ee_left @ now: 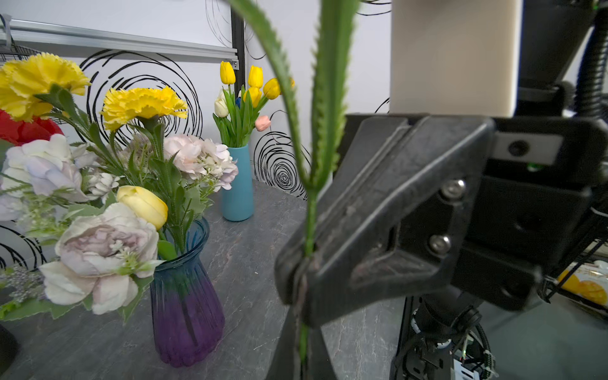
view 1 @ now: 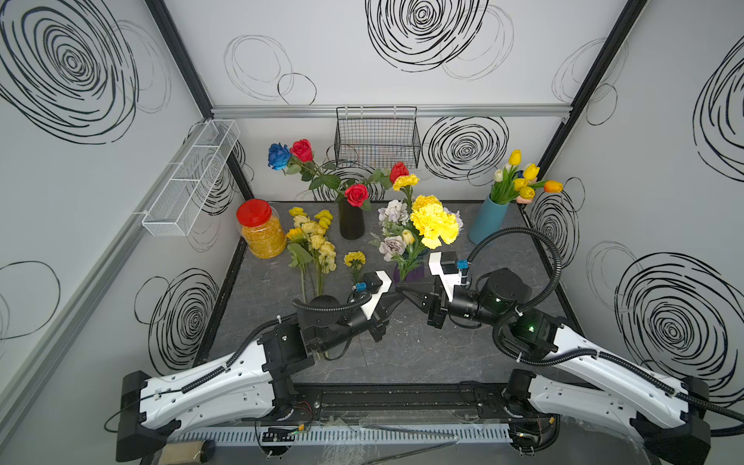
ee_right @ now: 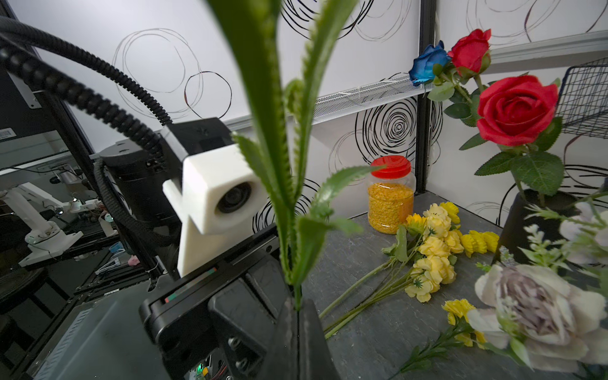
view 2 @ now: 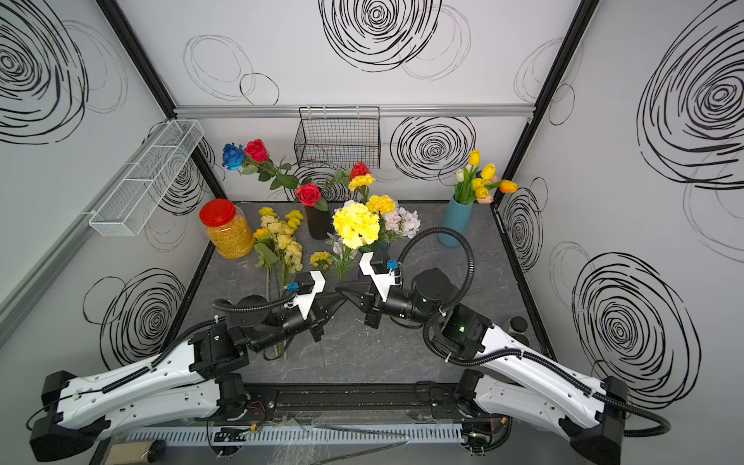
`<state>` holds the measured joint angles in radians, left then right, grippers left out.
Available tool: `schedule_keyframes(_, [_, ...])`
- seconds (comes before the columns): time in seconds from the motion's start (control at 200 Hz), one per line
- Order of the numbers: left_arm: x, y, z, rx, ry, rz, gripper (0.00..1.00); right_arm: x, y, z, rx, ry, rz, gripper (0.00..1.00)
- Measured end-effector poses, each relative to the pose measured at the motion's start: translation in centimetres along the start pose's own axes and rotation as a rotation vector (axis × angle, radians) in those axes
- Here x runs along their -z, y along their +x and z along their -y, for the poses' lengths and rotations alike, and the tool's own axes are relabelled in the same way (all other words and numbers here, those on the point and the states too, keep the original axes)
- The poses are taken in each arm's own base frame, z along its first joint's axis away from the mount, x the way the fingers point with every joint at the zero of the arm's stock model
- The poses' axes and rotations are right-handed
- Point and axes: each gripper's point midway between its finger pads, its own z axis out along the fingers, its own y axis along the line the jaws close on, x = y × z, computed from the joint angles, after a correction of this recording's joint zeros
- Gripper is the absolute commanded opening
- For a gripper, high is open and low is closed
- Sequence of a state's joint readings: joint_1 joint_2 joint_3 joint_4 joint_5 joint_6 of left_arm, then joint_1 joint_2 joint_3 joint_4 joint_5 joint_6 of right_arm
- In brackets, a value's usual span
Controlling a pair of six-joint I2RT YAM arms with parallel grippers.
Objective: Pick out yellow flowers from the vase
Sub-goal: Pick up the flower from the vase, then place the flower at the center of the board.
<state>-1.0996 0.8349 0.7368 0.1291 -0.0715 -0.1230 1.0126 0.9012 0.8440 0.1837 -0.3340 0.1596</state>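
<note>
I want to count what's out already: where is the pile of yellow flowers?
In both top views the pile lies on the left of the table, between the red-lidded jar and the black vase.

I see the big yellow carnation (view 1: 435,227) upright, its green stem (ee_left: 311,217) pinched by the left hand (view 1: 392,293) and right hand (view 1: 403,287). Other yellow flowers (view 1: 316,237) lie bunched on the desk (view 1: 402,350). Two yellow carnations (ee_left: 144,103) and a yellow tulip bud (ee_left: 143,204) stand in the vase (ee_left: 186,306).

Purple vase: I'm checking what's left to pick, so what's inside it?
Two yellow carnations, a pale yellow tulip and pale lilac blooms stand in the purple vase. Leaves and tinted glass hide the stem count.
</note>
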Motion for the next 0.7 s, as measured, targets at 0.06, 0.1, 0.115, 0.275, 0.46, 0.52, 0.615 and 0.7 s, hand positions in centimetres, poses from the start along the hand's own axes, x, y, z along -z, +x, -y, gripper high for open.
schedule_keyframes(0.06, [0.0, 0.0, -0.1, 0.001, -0.005, 0.001, 0.0, 0.0, 0.0, 0.1, 0.003, 0.004, 0.003, 0.12])
schedule_keyframes(0.1, [0.0, 0.0, -0.1, 0.002, -0.009, 0.002, 0.0, 0.0, -0.1, 0.1, 0.004, 0.008, 0.004, 0.15])
schedule_keyframes(0.115, [0.0, 0.0, -0.2, 0.003, -0.01, 0.002, 0.0, 0.0, 0.0, 0.1, 0.008, 0.009, 0.004, 0.16])
schedule_keyframes(0.275, [0.2, -0.4, -0.6, 0.013, -0.035, 0.015, 0.0, 0.0, 0.1, 0.4, 0.014, 0.027, 0.006, 0.31])
schedule_keyframes(0.46, [0.7, -0.5, -2.0, 0.042, -0.109, 0.022, 0.0, 0.4, 0.1, 1.1, 0.031, 0.076, 0.014, 0.54])
schedule_keyframes(0.52, [1.0, -0.3, -2.8, 0.06, -0.145, 0.015, 0.0, 1.0, 0.0, 1.4, 0.044, 0.101, 0.024, 0.57])
schedule_keyframes(0.615, [1.9, 0.5, -4.4, 0.105, -0.217, -0.013, 0.0, 2.4, -0.4, 1.9, 0.066, 0.157, 0.051, 0.61])
schedule_keyframes(0.7, [2.9, 1.7, -5.7, 0.161, -0.281, -0.055, 0.0, 3.9, -1.0, 2.5, 0.087, 0.223, 0.085, 0.65])
